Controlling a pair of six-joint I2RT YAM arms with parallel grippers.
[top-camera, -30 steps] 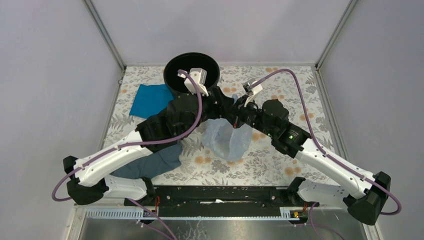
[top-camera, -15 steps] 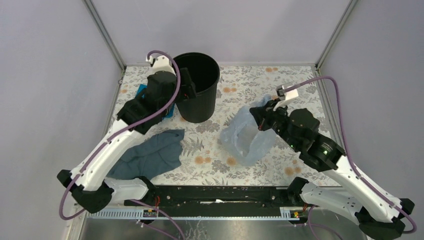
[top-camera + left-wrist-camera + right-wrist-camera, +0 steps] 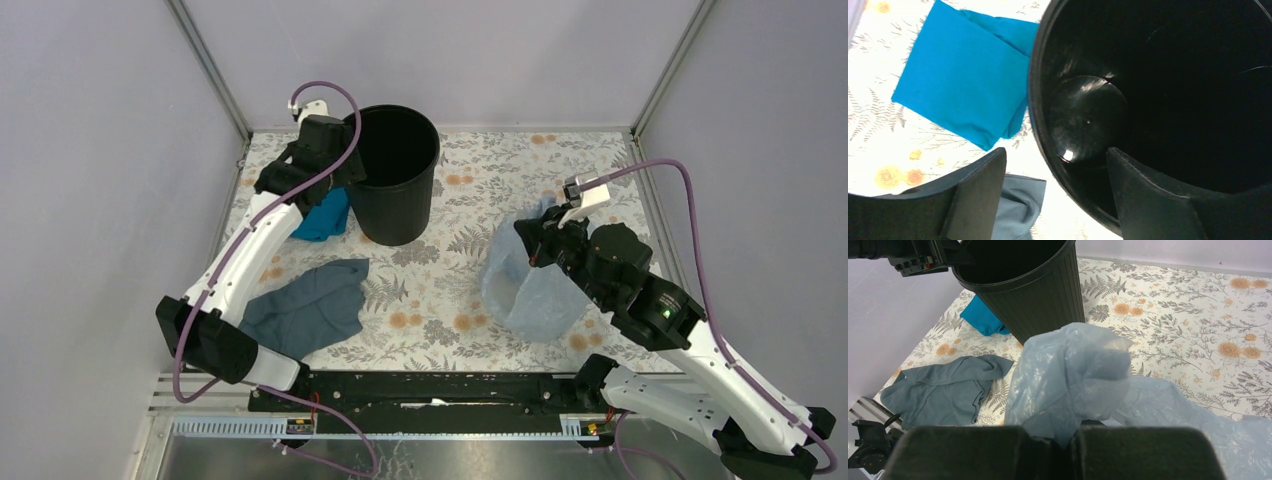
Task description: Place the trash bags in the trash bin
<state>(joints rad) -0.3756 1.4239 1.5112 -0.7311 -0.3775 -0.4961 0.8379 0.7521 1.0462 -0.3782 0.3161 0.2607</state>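
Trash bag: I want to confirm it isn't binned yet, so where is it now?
Top view: the trash bag sits at the right of the table, pinched by the right gripper, well right of the trash bin.

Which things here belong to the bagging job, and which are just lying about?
Job: trash bag, pinched in the right gripper; trash bin, rim straddled by the open left gripper.
Lying about: teal cloth; grey-blue cloth.

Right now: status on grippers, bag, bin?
Left gripper open, straddling trash bin rim. Right gripper shut on trash bag, right of bin, not in yet. Teal cloth and grey cloth left of bin, off the path.
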